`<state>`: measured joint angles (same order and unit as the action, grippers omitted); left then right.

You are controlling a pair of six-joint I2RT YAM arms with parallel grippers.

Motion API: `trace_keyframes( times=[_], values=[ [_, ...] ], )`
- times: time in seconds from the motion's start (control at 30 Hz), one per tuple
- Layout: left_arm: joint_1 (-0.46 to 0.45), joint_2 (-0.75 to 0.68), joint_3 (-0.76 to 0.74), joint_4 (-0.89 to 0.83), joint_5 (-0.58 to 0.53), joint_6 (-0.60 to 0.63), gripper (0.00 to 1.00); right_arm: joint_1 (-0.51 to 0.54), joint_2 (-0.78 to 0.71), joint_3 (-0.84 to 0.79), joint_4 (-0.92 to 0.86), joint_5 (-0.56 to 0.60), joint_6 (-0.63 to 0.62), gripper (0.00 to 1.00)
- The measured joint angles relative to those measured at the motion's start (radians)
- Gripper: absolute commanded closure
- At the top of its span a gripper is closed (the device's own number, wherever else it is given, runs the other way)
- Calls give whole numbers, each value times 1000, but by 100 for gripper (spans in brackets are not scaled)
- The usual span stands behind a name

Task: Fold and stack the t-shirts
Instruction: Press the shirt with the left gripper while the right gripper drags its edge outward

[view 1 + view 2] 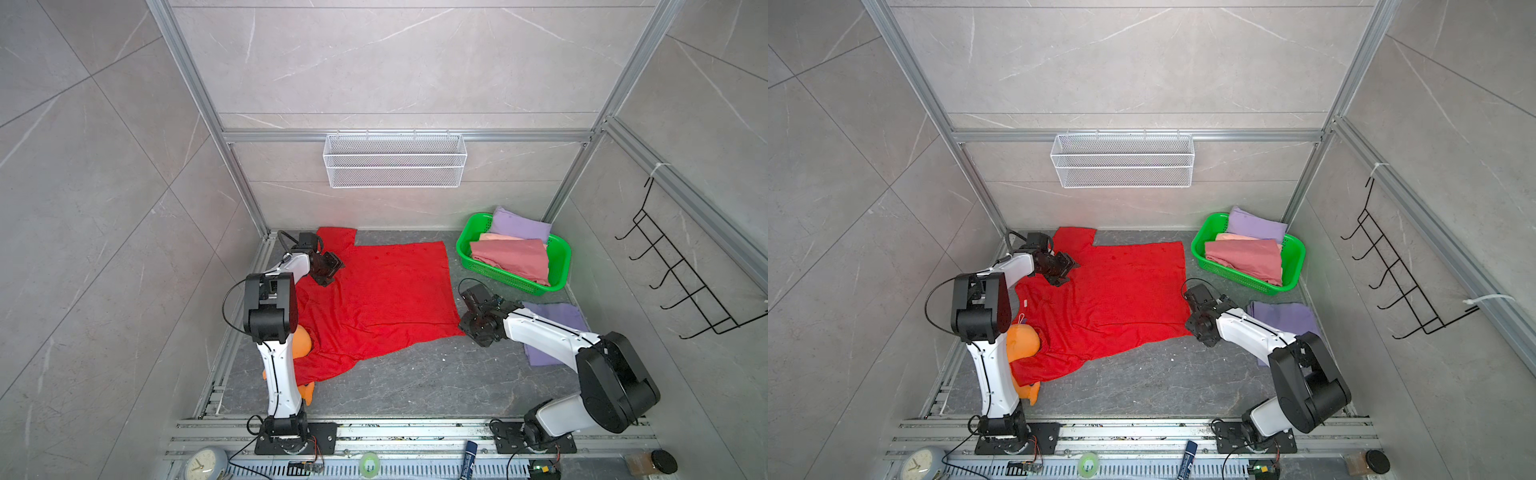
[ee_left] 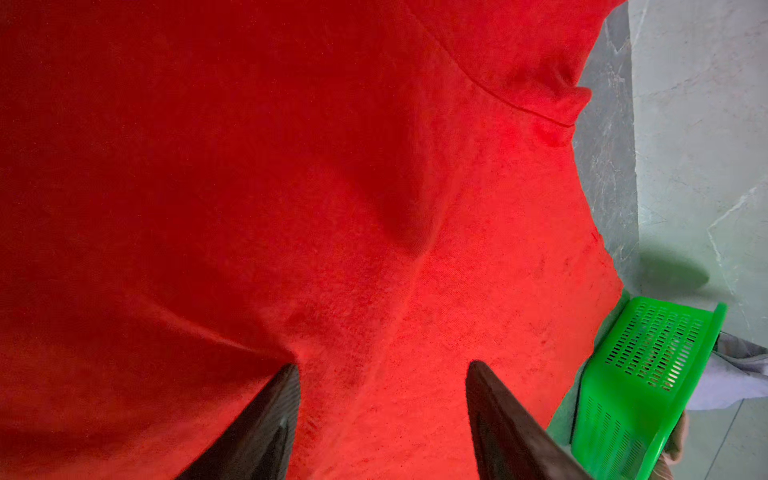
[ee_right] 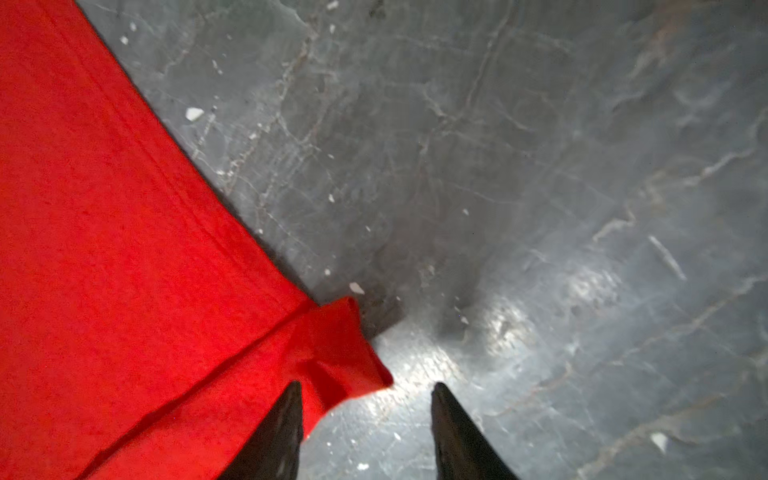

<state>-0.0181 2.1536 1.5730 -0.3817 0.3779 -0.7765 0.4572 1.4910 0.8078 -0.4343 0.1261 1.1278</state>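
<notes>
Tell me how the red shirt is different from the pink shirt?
The red shirt is spread open; the pink shirt is folded. The red shirt lies on the table; the pink shirt sits in the green basket. Both are plain cloth.

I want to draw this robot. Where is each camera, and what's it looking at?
Top views: high over the near edge, looking down on the table, red t-shirt and green basket; both whole arms show.
Left wrist: on the left arm, facing down at the red t-shirt and basket; open fingers of the left gripper show.
Right wrist: on the right arm, facing down at the t-shirt's corner and table; open fingers of the right gripper show.
Shared: both wrist views see the red t-shirt.
</notes>
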Motion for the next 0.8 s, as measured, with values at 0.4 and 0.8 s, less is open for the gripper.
trace_keyframes(
  times=[0.4,0.8],
  values=[
    [0,0,0,0,10,0,34,-14,32,-34,121,-23,34,73],
    [1,0,0,0,18,0,35,-14,17,-35,69,-11,29,100]
  ],
)
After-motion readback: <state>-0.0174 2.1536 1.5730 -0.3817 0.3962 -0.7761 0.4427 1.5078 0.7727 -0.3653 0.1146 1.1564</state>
